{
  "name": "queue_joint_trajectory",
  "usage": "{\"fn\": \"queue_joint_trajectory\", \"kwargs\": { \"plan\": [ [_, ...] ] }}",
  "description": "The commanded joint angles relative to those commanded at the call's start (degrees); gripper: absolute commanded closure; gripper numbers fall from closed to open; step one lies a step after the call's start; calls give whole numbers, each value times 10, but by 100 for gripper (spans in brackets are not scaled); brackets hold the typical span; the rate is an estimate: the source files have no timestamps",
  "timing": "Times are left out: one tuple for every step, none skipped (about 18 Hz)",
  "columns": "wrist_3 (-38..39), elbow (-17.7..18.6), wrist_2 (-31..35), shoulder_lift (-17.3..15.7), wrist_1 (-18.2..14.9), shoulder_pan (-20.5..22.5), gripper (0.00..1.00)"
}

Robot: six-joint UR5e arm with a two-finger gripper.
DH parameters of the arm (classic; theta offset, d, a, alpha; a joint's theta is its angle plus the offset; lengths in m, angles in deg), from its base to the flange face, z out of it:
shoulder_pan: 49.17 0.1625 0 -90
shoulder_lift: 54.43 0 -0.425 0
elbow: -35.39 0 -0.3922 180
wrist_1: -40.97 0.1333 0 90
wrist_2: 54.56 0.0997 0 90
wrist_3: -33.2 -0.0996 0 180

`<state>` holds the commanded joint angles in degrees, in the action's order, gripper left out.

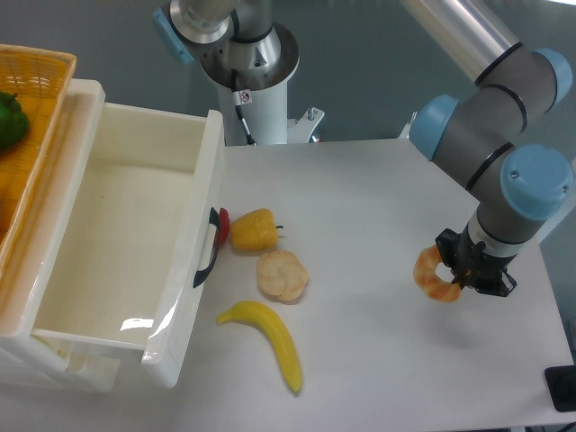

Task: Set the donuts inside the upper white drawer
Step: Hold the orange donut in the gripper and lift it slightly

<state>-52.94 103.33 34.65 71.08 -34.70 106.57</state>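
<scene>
The gripper [454, 274] is clamped on the donuts [435, 275] and holds the ring on edge above the table [378, 360], clear of its surface, at about four o'clock in the view. The upper white drawer [108, 243] stands pulled open at nine o'clock, apparently ready to receive it. The yellow bell pepper [252, 229], a round bun [282, 275] and the banana [270, 337] lie between, so carrying it high would likely pass over them.

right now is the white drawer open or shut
Open: the upper white drawer is pulled out, its bare inside showing, nothing visible in it.
</scene>
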Motion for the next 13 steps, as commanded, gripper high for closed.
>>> {"fn": "queue_joint_trajectory", "kwargs": {
  "plan": [
    [1, 0, 0, 1, 0, 0, 100],
    [4, 0, 0, 0, -1, 0, 100],
    [4, 0, 1, 0, -1, -1, 100],
    [5, 0, 2, -1, 0, -1, 100],
    [5, -1, 2, -3, 1, -2, 100],
    [5, -3, 2, -4, 1, -2, 100],
    [5, -3, -2, -4, 1, -3, 100],
    [5, -4, -3, -7, 1, -4, 100],
    [6, -3, -4, -15, 0, -4, 100],
    [7, -3, -4, -18, -1, -9, 100],
    [17, -1, -5, -28, -1, -11, 100],
    [36, 3, -9, -38, -1, -13, 100],
    [54, 10, -23, -51, -2, -14, 100]
  ]
}}
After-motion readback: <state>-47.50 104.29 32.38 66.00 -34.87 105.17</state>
